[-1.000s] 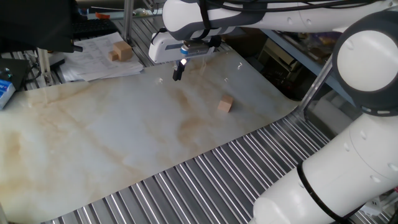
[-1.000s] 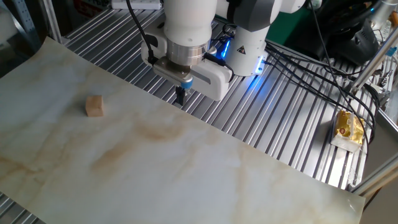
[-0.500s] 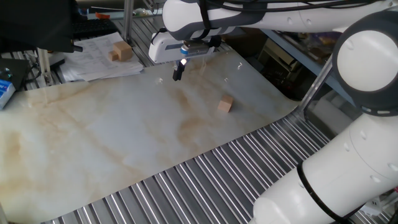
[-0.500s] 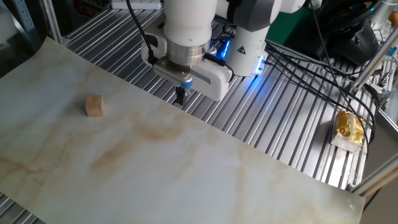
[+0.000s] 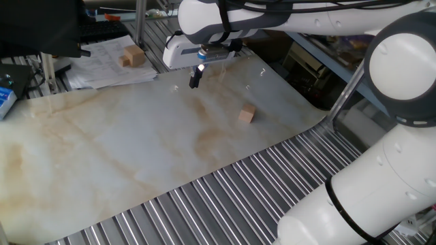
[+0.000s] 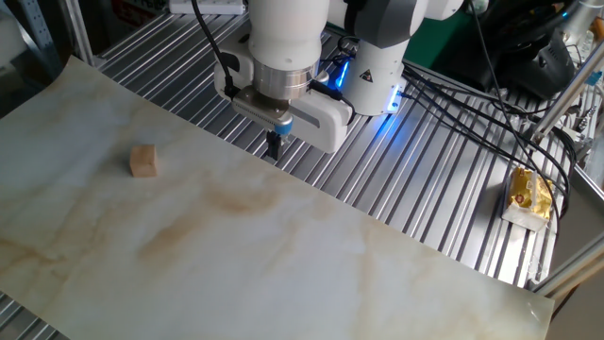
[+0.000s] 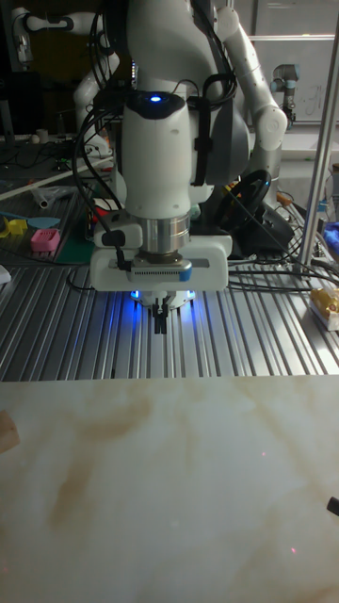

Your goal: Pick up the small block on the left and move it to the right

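Marble-patterned counter (image 5: 102, 150): nothing has moved over the last second. Fingers (image 5: 195, 79) hover pressed together, empty, well apart from the small block (image 5: 246, 114); the approach is not yet begun.

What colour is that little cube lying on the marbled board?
Light tan, plain wood: the small block shows best in the other fixed view.

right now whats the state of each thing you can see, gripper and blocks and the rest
gripper: shut, empty, held above the sheet's edge
small block: resting flat on the marbled sheet, apart from the gripper, not grasped
marbled sheet: lying flat over the ribbed table
larger block: sitting on papers beyond the sheet, untouched
yellow packet: lying on the ribbed table, off the sheet
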You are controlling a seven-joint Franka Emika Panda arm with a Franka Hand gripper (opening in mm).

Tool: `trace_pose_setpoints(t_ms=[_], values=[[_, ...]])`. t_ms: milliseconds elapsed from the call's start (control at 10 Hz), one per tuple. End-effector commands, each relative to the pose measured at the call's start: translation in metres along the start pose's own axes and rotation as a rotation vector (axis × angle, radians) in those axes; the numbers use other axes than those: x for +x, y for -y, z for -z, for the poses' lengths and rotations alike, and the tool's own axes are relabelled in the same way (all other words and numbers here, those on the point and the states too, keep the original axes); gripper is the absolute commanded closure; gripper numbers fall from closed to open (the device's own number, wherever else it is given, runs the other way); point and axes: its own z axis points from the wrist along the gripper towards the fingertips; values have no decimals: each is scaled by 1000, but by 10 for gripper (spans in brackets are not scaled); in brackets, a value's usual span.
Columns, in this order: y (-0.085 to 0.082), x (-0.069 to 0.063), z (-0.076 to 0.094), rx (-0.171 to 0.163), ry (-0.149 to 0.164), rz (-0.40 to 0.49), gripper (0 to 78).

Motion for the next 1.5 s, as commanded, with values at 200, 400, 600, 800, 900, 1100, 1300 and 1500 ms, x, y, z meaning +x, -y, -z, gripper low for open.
trace_pose_setpoints(t_ms=[200, 400, 600, 800, 900, 1100, 1300, 1500], values=[[0, 0, 0, 76, 30, -2, 776], [0, 0, 0, 72, 28, -3, 776], [0, 0, 0, 60, 28, -6, 776], [0, 0, 0, 41, 28, -15, 776], [0, 0, 0, 41, 28, -15, 776], [0, 0, 0, 25, 27, -21, 776], [0, 0, 0, 26, 23, -19, 776], [0, 1, 0, 25, 18, -16, 776]])
